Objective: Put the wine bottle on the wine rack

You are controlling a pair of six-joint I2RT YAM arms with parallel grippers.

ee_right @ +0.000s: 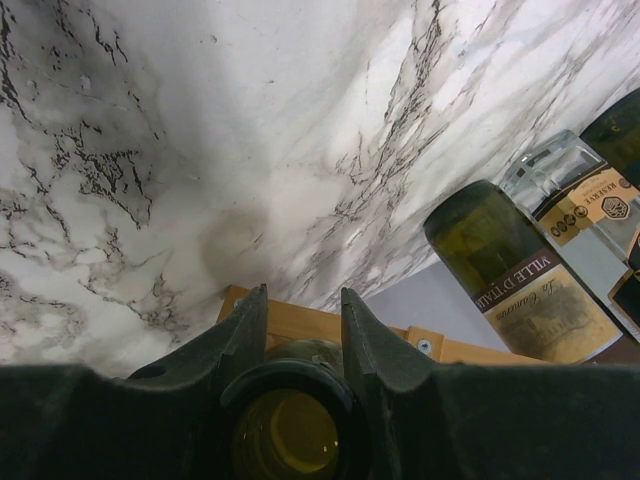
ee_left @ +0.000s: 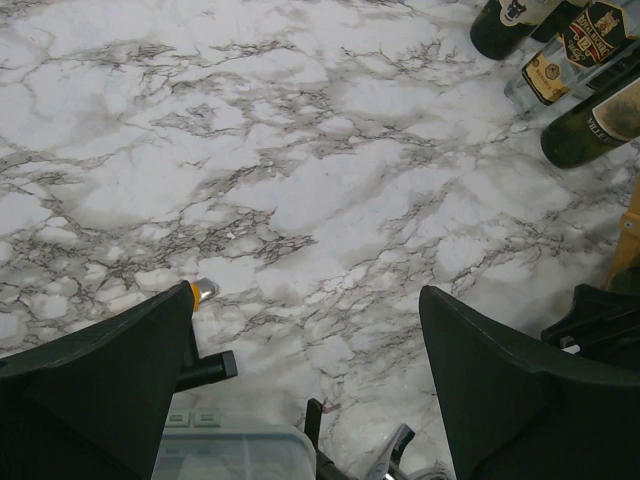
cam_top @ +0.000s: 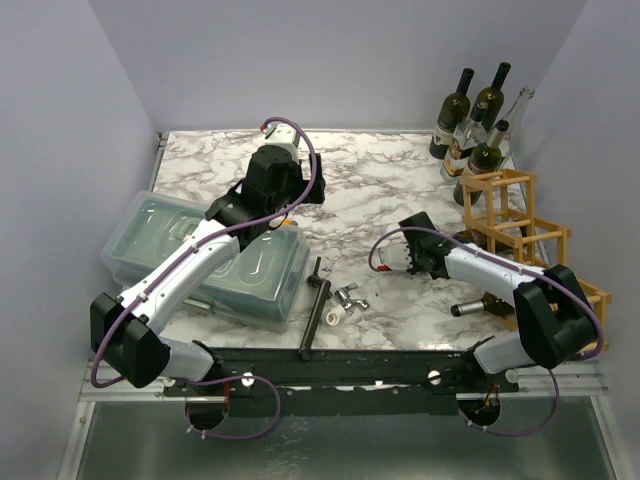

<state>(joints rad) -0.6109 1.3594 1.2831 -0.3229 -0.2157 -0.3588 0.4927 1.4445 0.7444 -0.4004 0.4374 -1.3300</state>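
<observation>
The wine rack [cam_top: 522,232] is a light-brown wooden frame of open cells at the right of the marble table. My right gripper [cam_top: 418,250] is shut on the neck of a dark green wine bottle. In the right wrist view the bottle's open mouth [ee_right: 290,430] sits between the fingers of the gripper [ee_right: 303,295], with the bottle pointing at a rack bar [ee_right: 300,322]. The bottle's body is mostly hidden. Another bottle [cam_top: 482,306] lies in a low rack cell, neck sticking out. My left gripper [cam_top: 290,180] [ee_left: 308,295] is open and empty over the table's back middle.
Several bottles [cam_top: 475,125] stand in the back right corner behind the rack; they also show in the left wrist view [ee_left: 560,60]. A clear lidded plastic bin [cam_top: 200,255] lies at the left. A dark bar [cam_top: 316,300], small metal pieces [cam_top: 352,297] and a white piece [cam_top: 335,317] lie near the front middle.
</observation>
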